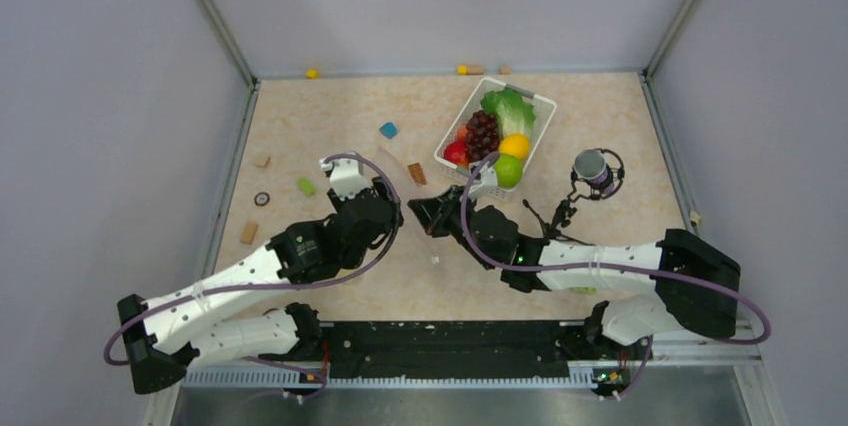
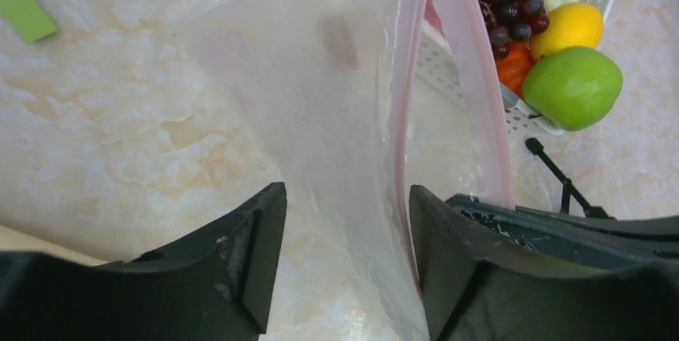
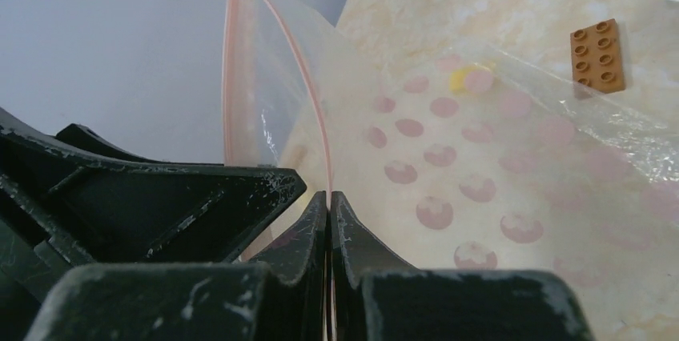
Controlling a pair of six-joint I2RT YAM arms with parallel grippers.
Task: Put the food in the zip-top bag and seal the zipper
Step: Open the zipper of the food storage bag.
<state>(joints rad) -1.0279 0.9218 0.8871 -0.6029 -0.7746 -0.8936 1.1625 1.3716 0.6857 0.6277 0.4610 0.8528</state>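
Top camera: both arms are stretching into the middle of the desk [image 1: 320, 111], and the left gripper [image 1: 392, 208] and right gripper [image 1: 424, 214] are sitting almost nose to nose. The zip-top bag [image 1: 402, 171] is lying right there between and just beyond them, though it's clear and pretty hard to make out. The food is all sitting in the white basket [image 1: 541, 106] further back on the right: lettuce [image 1: 508, 108], grapes [image 1: 483, 131], apple [image 1: 456, 153], lemon [image 1: 515, 145] and green apple [image 1: 508, 171].

Left wrist cam: the left jaws are standing spread, with the bag's film hanging in the gap. The pinkish zipper [image 2: 407, 101] is running down close along the right-hand finger; can't tell whether it's touching.

Right wrist cam: the right jaws are pressing together, pinching the zipper at the bag's mouth. The rest of the bag is spreading out over the desk to the right, and a brown brick [image 3: 599, 55] is lying near its far edge.
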